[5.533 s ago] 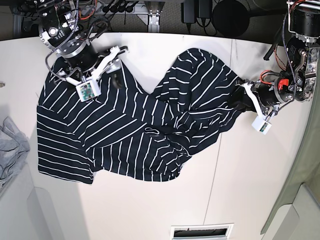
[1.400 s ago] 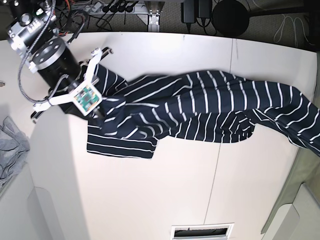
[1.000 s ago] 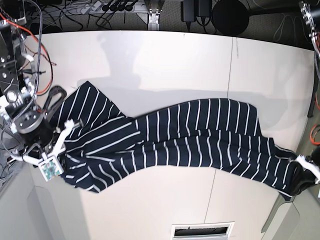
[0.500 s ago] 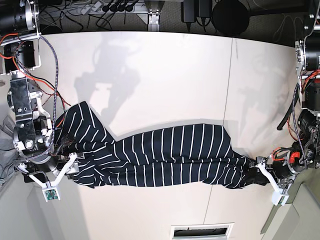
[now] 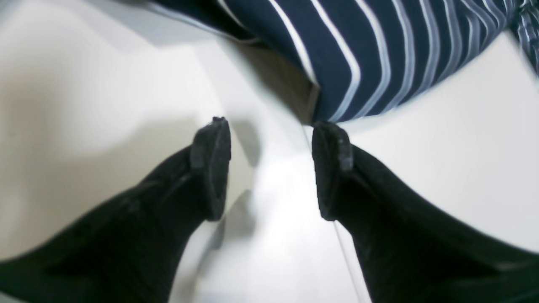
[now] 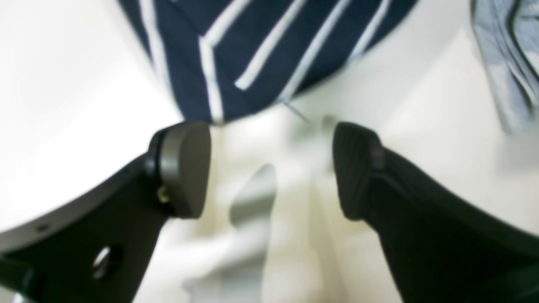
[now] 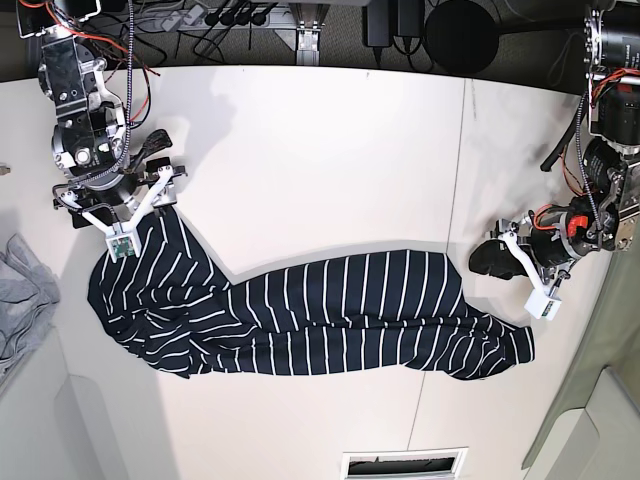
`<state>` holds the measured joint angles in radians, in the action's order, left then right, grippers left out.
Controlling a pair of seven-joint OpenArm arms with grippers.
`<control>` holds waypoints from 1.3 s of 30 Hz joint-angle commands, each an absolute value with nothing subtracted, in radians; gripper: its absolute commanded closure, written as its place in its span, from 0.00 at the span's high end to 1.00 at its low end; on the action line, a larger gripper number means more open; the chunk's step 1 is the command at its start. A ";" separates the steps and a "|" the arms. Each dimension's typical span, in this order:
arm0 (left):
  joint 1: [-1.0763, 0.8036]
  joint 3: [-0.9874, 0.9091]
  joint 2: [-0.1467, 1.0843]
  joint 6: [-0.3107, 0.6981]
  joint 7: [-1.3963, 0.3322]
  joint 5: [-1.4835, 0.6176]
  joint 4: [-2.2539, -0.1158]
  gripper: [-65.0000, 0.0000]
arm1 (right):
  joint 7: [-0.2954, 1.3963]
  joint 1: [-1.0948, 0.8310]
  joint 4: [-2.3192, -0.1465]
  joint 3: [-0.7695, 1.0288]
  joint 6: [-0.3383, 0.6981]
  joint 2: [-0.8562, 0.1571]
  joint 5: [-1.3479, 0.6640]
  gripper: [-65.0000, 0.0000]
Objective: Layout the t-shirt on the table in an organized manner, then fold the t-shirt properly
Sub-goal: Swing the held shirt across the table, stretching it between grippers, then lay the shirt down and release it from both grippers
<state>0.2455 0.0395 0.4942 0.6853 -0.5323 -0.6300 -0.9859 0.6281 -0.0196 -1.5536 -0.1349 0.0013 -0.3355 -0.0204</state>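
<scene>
The shirt [image 7: 300,315] lies flat on the table [image 7: 330,150], stretched into a long, bunched band across the near half, well short of neat. Its wide end, with a sleeve poking up, sits at the base view's left; the narrow end tapers off to that view's right, just past the table's dark seam [image 7: 455,200].

Left gripper [image 7: 497,258] hangs above the shirt's narrow end, a little clear of the cloth. From its wrist camera the jaws stand about half open, nothing between them, only white table below. The shirt's edge [image 5: 379,54] shows just beyond the fingertips [image 5: 332,139], with one tip right at the hem; whether it touches, I cannot tell.

Right gripper [image 7: 160,185] is over at the shirt's wide end, right at the tip of the raised sleeve. Its wrist view shows the jaws spread wide, and empty too, fingers [image 6: 185,164] framing bare table, and the striped edge [image 6: 261,54] just ahead of them. The picture is blurred there, so contact is unclear.

A grey cloth [image 7: 25,300] sits bunched at the table's left edge, just beside the shirt's wide end and apart from it. It also peeks into the right wrist view's corner [image 6: 505,63].
</scene>
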 commanded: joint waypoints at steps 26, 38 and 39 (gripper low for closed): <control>0.317 0.033 0.316 0.490 -0.332 -0.399 -1.002 0.00 | 0.522 0.176 -1.241 -0.128 0.053 -0.171 0.045 0.00; 0.234 -0.181 0.525 0.633 -0.658 -0.857 -1.553 0.00 | 0.683 0.030 -1.778 -0.128 0.105 -0.262 0.031 0.00; 0.228 -0.181 0.554 0.633 -0.659 -0.858 -1.589 0.00 | 0.684 0.016 -1.819 -0.128 0.115 -0.273 0.017 0.00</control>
